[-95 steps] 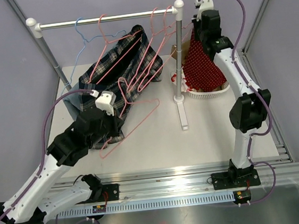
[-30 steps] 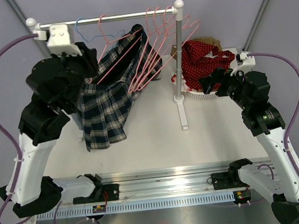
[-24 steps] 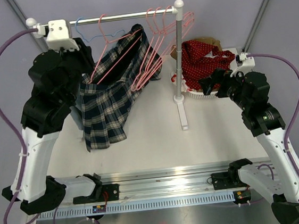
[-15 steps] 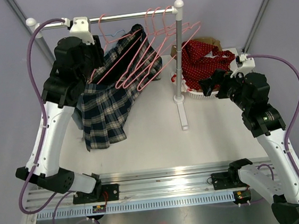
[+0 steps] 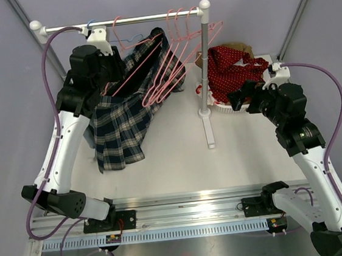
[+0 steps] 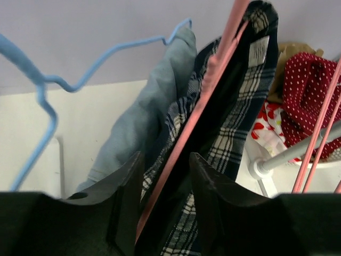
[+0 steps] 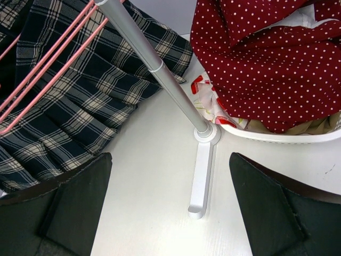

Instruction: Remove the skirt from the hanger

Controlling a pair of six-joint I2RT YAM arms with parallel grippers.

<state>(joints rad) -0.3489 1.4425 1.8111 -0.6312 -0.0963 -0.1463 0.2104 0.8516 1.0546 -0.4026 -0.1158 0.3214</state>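
Observation:
The dark plaid skirt (image 5: 121,124) hangs on a pink hanger (image 5: 129,68) hooked on the rail, its hem draped onto the table. My left gripper (image 5: 110,70) is raised beside the rail at the skirt's top. In the left wrist view the gripper (image 6: 166,157) stands open, with the hanger's pink arm (image 6: 202,101) and the skirt's dark waistband (image 6: 240,106) passing between the fingers. My right gripper (image 5: 236,99) hovers wide open and empty over the table right of the rack post. Its wrist view (image 7: 170,156) shows the skirt (image 7: 80,101) at the left.
The rail (image 5: 141,19) rests on a white post (image 5: 204,69) with a foot (image 7: 201,176) on the table. Several empty pink hangers (image 5: 175,48) and a blue hanger (image 6: 42,90) hang there. Light-blue denim (image 6: 144,117) hangs behind the skirt. A white basket (image 7: 277,136) holds a red dotted garment (image 5: 235,66).
My left arm has risen to the skirt's top beside the rail, and its jaws have widened a little. The right arm has drawn back.

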